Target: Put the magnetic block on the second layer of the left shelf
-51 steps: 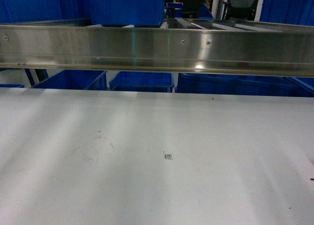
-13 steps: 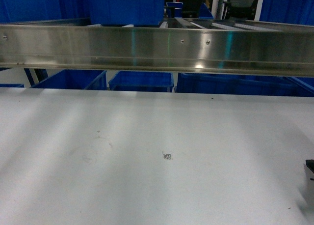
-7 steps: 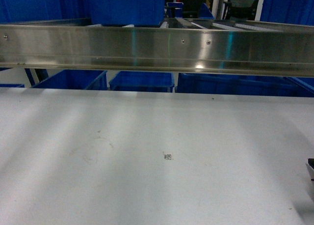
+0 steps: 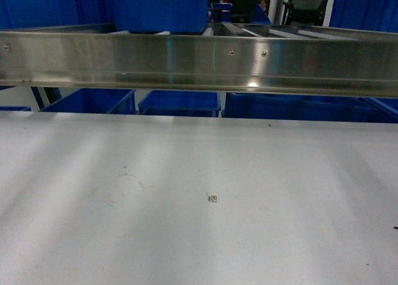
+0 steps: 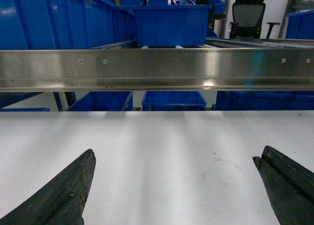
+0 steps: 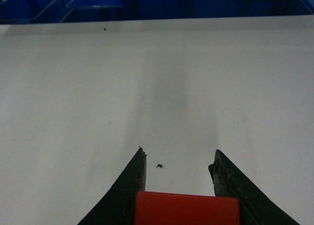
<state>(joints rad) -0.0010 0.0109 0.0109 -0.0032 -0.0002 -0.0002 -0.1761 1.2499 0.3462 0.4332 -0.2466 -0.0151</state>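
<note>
Right wrist view cuts off the magnetic block (image 6: 186, 208) gripped between jaws; left jaws gape.

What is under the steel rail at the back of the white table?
Under the steel rail, several blue crates show in the gap behind the white table. Only their upper parts appear; the table edge hides the rest, and their insides cannot be seen.

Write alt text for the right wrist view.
A red magnetic block sits between the two dark fingers of the right hand at the bottom edge, above a plain white tabletop. Blue crates line the table's far edge.
</note>
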